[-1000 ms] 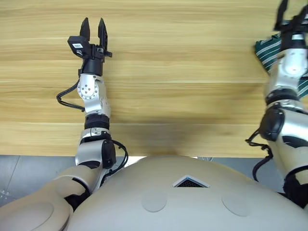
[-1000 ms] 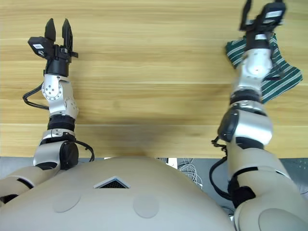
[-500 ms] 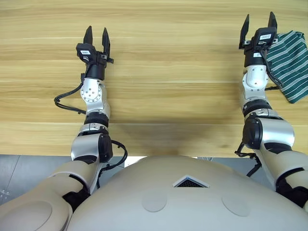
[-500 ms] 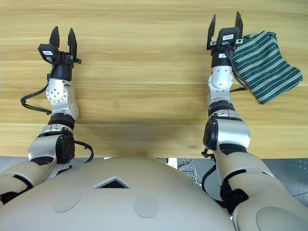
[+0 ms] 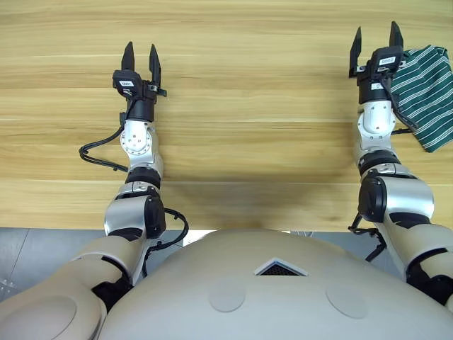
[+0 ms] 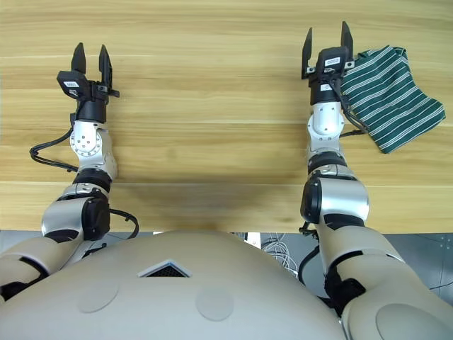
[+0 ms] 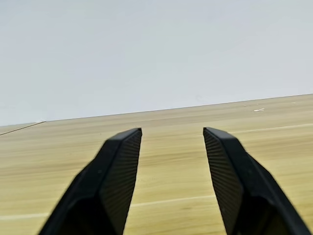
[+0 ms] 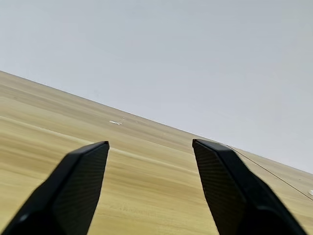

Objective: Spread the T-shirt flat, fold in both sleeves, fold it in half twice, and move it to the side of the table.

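The T-shirt (image 6: 395, 95), dark green with thin white stripes, lies folded into a small bundle at the right side of the wooden table (image 6: 212, 106). My right gripper (image 6: 326, 41) stands open just left of it, with nothing between its fingers (image 8: 78, 191). Far over on the left, my left gripper (image 6: 89, 57) is open too and holds nothing; its fingers (image 7: 115, 186) hover above bare wood. Both arms stretch forward over the table's near edge.
The table's near edge (image 5: 233, 228) runs across in front of me, with grey floor and some cables (image 6: 276, 248) below it. In the wrist views the tabletop (image 7: 166, 122) ends at a far edge against a plain pale wall (image 8: 171, 54).
My right arm has swung left off the folded shirt, which now lies uncovered beside it. The left gripper has shifted slightly. The view itself has not shifted since a second ago.
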Available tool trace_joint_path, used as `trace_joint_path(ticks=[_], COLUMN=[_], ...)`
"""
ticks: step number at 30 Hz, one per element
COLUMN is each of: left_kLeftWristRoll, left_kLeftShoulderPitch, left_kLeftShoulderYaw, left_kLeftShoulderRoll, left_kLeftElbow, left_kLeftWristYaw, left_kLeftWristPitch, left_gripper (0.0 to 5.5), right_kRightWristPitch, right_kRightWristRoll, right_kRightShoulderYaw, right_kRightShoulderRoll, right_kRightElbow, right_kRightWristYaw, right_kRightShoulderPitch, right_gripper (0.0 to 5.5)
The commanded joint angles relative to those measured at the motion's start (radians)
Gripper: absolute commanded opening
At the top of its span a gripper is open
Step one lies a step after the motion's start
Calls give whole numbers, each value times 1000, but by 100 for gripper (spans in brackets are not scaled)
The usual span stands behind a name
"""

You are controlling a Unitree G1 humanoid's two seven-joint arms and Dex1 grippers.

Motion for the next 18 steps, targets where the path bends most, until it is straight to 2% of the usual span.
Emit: trace_joint_path(ticks=[1,18], left_kLeftWristRoll=[1,4], left_kLeftShoulderPitch=[16,16], left_kLeftShoulderYaw=[-4,-11], left_kLeftShoulderRoll=[-8,-6], left_kLeftElbow=[6,6], left_kLeftWristYaw=[5,9], left_kLeftWristPitch=[-14,-24], left_gripper=[220,220], right_kRightWristPitch=[-4,0], right_kRightWristRoll=[27,52], right_kRightShoulderYaw=[-11,-24], right_kRightShoulderRoll=[-8,-7], right_kRightElbow=[-1,-4], right_kRightWristYaw=[36,75], right_kRightShoulderPitch=[6,11], right_gripper=[319,319])
